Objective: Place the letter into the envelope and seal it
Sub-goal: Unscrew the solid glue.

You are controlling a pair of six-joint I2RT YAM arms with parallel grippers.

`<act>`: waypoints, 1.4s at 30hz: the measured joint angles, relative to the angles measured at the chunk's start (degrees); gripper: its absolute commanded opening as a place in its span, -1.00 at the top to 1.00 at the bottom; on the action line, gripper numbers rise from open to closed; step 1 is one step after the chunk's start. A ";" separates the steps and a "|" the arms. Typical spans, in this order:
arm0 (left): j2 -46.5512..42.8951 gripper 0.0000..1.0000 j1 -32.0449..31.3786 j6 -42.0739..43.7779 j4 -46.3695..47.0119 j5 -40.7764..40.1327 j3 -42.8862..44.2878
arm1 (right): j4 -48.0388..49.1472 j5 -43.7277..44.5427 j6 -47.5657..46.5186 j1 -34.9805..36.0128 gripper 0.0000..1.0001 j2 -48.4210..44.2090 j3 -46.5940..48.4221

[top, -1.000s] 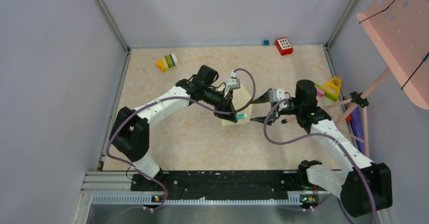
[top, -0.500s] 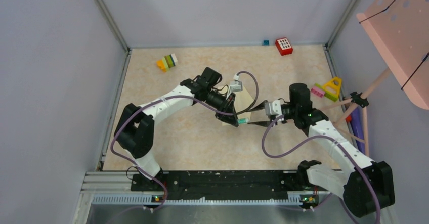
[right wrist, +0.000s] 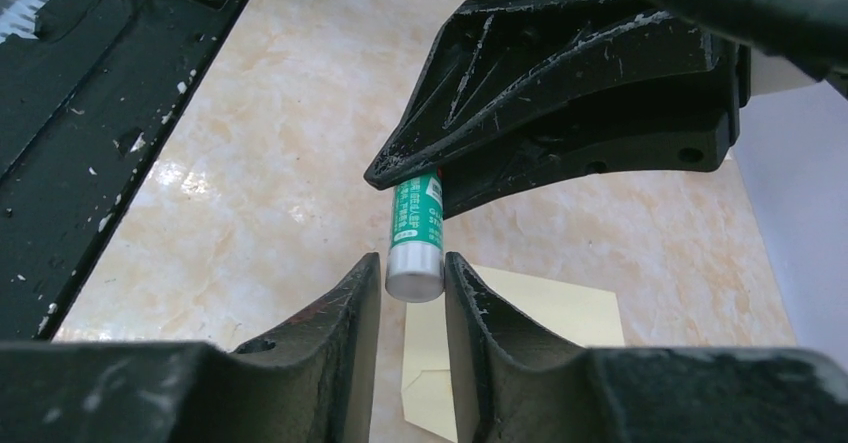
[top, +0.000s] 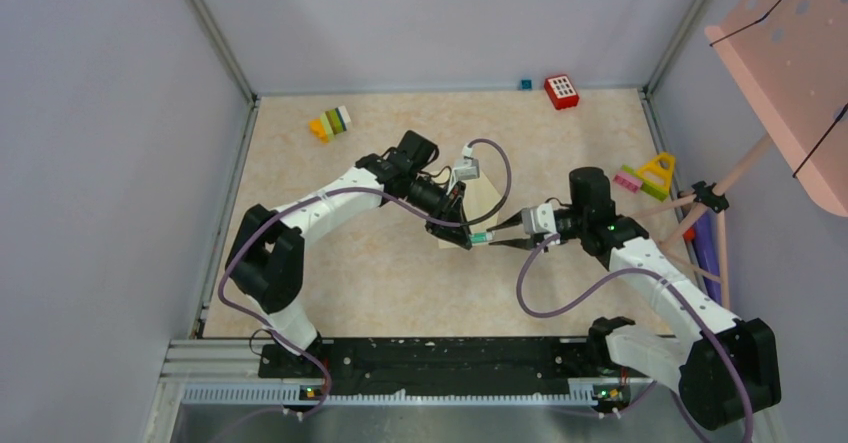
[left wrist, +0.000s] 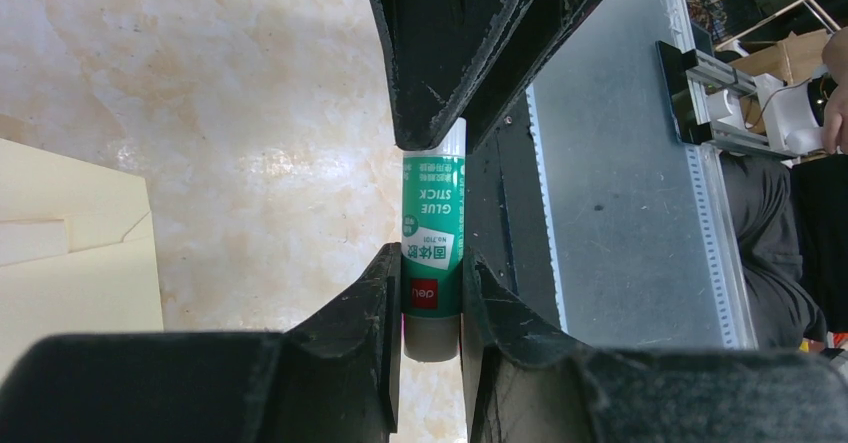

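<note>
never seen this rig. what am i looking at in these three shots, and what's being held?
Two robot arms, the left arm and the right arm, are bolted at the near edge of a table. The wide shot comes from a fixed camera above and behind them. The other two come from a camera on each wrist, looking past that arm's own fingers. On the table lies a cream envelope, with toy blocks near the far edge. The left end effector clamps a green glue stick, held off the table. The right end effector has its fingers on either side of the stick's pale cap end; whether they already grip it is unclear.
</note>
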 measured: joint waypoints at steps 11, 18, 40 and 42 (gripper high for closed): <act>-1.03 0.75 -0.28 1.05 -2.43 -5.64 0.70 | 4.50 0.66 10.23 0.00 0.83 2.99 0.07; -7.13 0.75 -0.55 0.81 1.40 -16.59 -1.75 | 4.72 1.55 31.43 -0.07 0.72 12.46 8.81; -10.54 0.76 -1.25 1.86 8.15 -28.33 -5.16 | -5.97 -5.92 51.04 -2.58 -0.41 25.75 20.61; -10.54 0.76 -1.25 1.86 8.39 -25.86 -5.14 | -7.69 -5.40 44.06 -2.69 -0.44 22.82 20.11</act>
